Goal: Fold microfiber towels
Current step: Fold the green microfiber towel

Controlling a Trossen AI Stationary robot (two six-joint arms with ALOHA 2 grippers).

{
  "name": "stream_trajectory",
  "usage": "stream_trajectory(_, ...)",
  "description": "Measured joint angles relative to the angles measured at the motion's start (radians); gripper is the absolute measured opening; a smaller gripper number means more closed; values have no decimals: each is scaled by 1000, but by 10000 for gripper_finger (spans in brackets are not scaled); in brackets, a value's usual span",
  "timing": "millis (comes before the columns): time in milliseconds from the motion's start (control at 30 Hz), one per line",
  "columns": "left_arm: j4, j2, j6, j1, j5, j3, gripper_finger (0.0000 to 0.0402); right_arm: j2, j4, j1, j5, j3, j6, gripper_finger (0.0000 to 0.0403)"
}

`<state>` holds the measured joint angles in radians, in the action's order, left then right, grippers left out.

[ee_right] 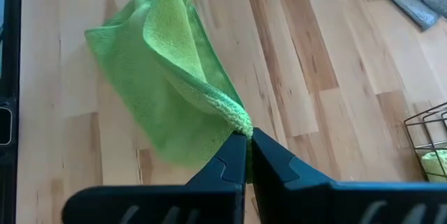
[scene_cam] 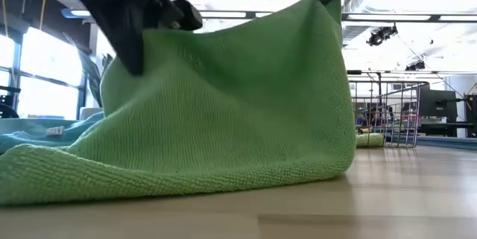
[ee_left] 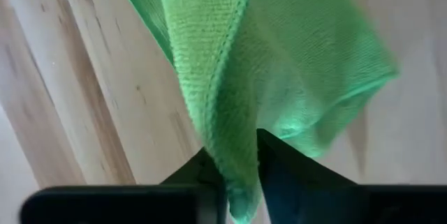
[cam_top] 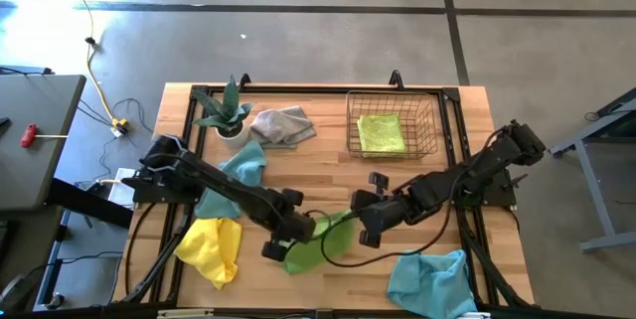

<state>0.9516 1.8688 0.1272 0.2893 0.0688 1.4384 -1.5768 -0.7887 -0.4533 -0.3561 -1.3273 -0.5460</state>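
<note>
My left gripper (cam_top: 281, 249) sat at lower centre of the overhead frame, its fingers (ee_left: 202, 175) parted only narrowly with a corner of the green towel (cam_top: 320, 240) between them. My right gripper (cam_top: 360, 222) was just to the right of it, jaws pinched closed on the opposite corner of the same towel (ee_right: 241, 121). The towel hung between the two grippers, lifted at both held corners, its lower part draped on the wooden table (cam_top: 328, 160). In the table-level picture it filled most of the frame, sagging in the middle, with its bottom fold resting on the wood (scene_cam: 223, 127).

A yellow towel (cam_top: 211, 245) lay crumpled at lower left of the overhead frame, with a blue towel (cam_top: 234, 175) just above it, partly under my left arm. Another blue towel (cam_top: 432, 281) lay at lower right, at the table's near edge. A grey towel (cam_top: 281, 125) lay at upper centre, beside a small potted plant (cam_top: 227, 112). A second green towel (cam_top: 381, 133) lay folded inside the wire basket (cam_top: 433, 130) at upper right.
</note>
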Motion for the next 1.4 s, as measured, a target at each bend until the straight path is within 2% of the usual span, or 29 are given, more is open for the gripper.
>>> stream_trajectory(133, 9, 42, 0, -1, 12, -1, 106, 0, -1, 12, 18, 0, 0, 0)
stream_trajectory(300, 95, 13, 18, -36, 15, -1, 151, 0, -17, 10, 27, 0, -22, 0)
stream_trajectory(533, 109, -60, -1, -39, 112, -35, 181, 0, -38, 25, 21, 0, -104, 0)
stream_trajectory(667, -128, -173, -19, -41, 117, -203, 186, 0, -30, 21, -9, 0, -108, 0)
stream_trajectory(800, -507, -275, -92, -39, 161, -367, 183, 0, -1, 28, -8, 1, -46, 0)
stream_trajectory(900, -782, -300, -128, -42, 211, -434, 179, 0, 26, 29, -4, 1, 44, 0)
stream_trajectory(1000, -941, -298, -188, -55, 208, -461, 177, 0, 66, 28, -12, 1, 166, 0)
stream_trajectory(1200, -1076, -238, -235, -94, 187, -462, 179, 0, 146, 28, -14, 1, 392, 0)
stream_trajectory(1333, -1071, -194, -188, -127, 59, -461, 176, 0, 162, 28, -29, 1, 512, 0)
stream_trajectory(1400, -998, -190, -154, -136, -13, -462, 174, 0, 147, 28, -41, 1, 526, 0)
